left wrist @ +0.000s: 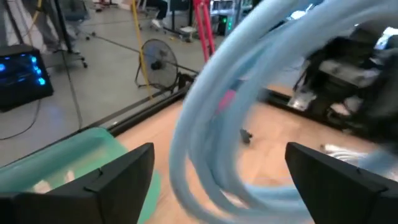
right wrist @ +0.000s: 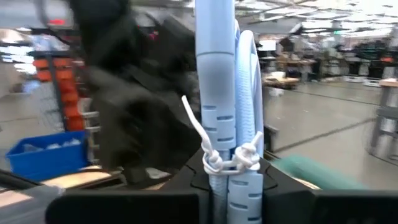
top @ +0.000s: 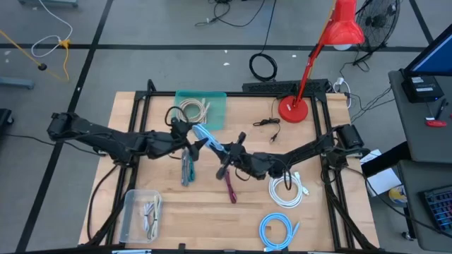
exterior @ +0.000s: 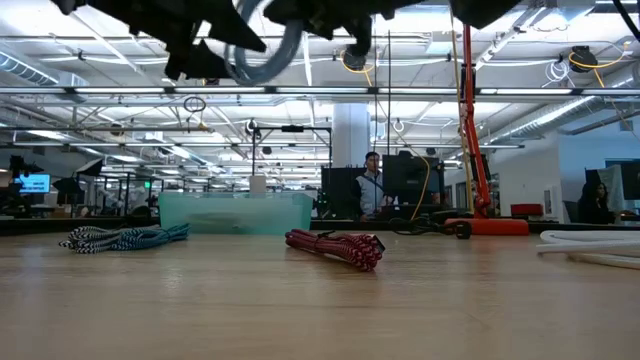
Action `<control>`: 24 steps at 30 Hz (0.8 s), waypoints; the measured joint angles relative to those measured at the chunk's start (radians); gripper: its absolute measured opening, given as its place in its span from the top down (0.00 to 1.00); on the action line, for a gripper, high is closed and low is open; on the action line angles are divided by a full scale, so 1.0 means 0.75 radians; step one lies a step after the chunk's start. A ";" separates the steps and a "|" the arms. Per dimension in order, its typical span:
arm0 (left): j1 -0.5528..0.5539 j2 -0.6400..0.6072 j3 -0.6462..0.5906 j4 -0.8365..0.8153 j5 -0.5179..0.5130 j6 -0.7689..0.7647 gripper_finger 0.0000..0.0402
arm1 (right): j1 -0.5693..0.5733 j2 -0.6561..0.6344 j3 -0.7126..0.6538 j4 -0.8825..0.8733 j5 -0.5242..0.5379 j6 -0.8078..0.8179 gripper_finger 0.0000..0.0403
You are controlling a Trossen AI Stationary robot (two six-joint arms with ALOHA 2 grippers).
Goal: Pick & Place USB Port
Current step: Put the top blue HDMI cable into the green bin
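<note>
Midair, the right end effector is clamping the light-blue cable, its coil hanging between the left end effector's parted fingers.

Floor: grey, crossed by dark tape lines, loose cables lying on it
Table: light wood, black frame
Lamp: red, round base on the table's far edge
Fan: black, standing beyond the table's far right corner
Ceiling: open beams, pipes, strip lights
Room behind: desks, monitors, a white column; a person seated at a screen
</note>
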 joint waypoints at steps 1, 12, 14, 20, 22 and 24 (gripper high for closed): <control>0.010 0.011 0.000 -0.006 0.003 -0.001 0.08 | 0.005 0.000 0.016 -0.015 -0.015 0.002 0.94; 0.028 0.033 0.000 0.035 -0.026 -0.021 0.36 | 0.037 0.000 0.047 -0.081 0.015 -0.025 0.95; 0.024 0.033 0.000 0.034 -0.038 -0.066 0.48 | 0.037 0.000 0.047 -0.087 0.054 -0.020 0.94; 0.024 0.032 0.000 0.007 -0.038 -0.107 0.92 | 0.036 0.000 0.046 -0.116 0.031 -0.026 0.90; 0.026 0.029 0.002 0.001 -0.021 -0.121 0.95 | 0.037 0.000 0.046 -0.130 -0.041 -0.036 0.90; 0.036 0.028 0.002 -0.013 0.011 -0.159 0.97 | 0.037 0.000 0.045 -0.144 -0.068 -0.043 0.90</control>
